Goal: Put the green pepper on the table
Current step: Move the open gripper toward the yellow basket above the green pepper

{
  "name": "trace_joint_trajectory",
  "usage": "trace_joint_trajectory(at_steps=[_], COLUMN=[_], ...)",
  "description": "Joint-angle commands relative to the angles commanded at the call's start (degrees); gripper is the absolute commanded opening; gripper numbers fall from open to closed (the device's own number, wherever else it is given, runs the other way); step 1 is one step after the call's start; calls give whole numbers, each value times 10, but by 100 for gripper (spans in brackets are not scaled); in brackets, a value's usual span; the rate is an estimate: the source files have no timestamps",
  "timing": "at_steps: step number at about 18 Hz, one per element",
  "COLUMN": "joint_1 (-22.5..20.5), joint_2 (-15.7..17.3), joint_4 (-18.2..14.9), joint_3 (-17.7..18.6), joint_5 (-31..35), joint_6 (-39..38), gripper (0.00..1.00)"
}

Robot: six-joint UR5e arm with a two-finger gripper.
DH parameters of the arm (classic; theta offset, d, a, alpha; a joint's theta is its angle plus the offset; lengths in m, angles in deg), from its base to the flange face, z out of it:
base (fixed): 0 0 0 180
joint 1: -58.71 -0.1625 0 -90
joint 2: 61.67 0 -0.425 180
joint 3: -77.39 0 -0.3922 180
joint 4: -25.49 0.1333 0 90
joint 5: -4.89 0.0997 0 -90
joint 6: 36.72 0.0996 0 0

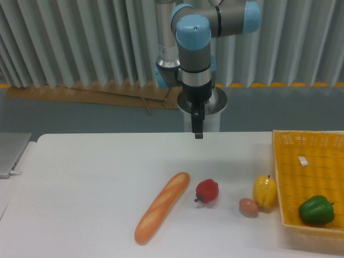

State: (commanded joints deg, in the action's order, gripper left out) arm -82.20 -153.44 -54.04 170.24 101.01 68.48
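Observation:
The green pepper, glossy and dark green, lies inside the yellow woven basket at the right, near its front edge. My gripper hangs above the back middle of the white table, far to the left of the pepper and well behind it. Its dark fingers point straight down and are spread apart, with nothing between them.
On the table lie a baguette, a red pepper, a yellow pepper and a small brown egg-shaped thing. A small white item sits in the basket. A grey object is at the left edge.

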Motion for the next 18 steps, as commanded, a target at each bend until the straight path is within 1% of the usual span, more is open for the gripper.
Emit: trace_joint_trajectory(at_steps=[2, 5, 6, 15, 18], joint_1=[-1, 0, 1, -2, -18], joint_2=[0, -3, -3, -4, -5], joint_4=[0, -31, -36, -34, -33], joint_3=[-3, -27, -32, -33, -34], joint_5=[0, -3, -3, 0, -1], joint_6=[-3, -3, -3, 1, 1], gripper=[100, 100, 100, 100, 100])
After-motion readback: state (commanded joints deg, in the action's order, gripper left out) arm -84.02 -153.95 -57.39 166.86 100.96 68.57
